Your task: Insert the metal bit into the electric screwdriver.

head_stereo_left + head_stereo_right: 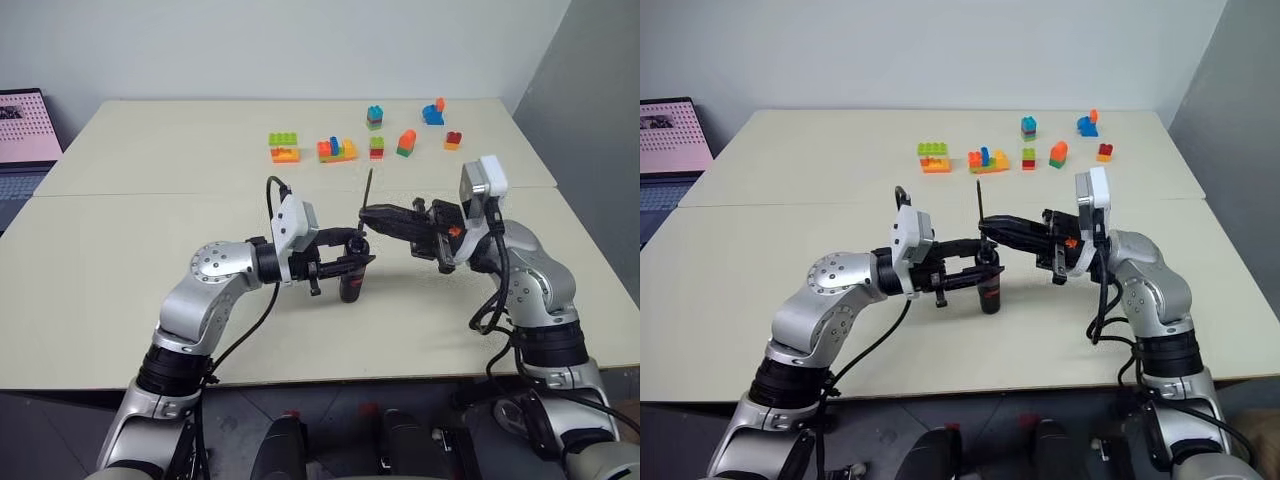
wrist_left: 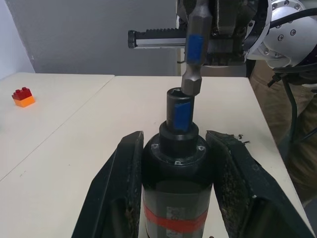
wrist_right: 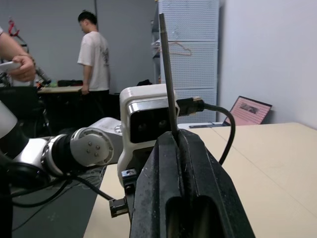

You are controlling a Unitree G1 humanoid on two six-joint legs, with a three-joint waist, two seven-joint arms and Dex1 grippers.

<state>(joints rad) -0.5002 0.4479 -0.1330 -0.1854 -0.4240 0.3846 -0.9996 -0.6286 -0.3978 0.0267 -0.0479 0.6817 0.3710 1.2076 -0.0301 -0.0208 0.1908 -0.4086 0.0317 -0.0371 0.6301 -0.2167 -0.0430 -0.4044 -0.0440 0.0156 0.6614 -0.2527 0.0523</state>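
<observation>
The left hand (image 1: 345, 262) clamps the electric screwdriver (image 2: 177, 183) upright, socket up, its base clear of the worktop (image 1: 150, 260). The right hand (image 1: 368, 214) pinches the metal bit (image 3: 167, 74) just above that socket, its hex end at the rim, seemingly a shade off-centre. Pushed down now, the end could catch the rim and slip in the pinch, or tip the tool. The head views don't settle the alignment, and the socket's depth is hidden.
</observation>
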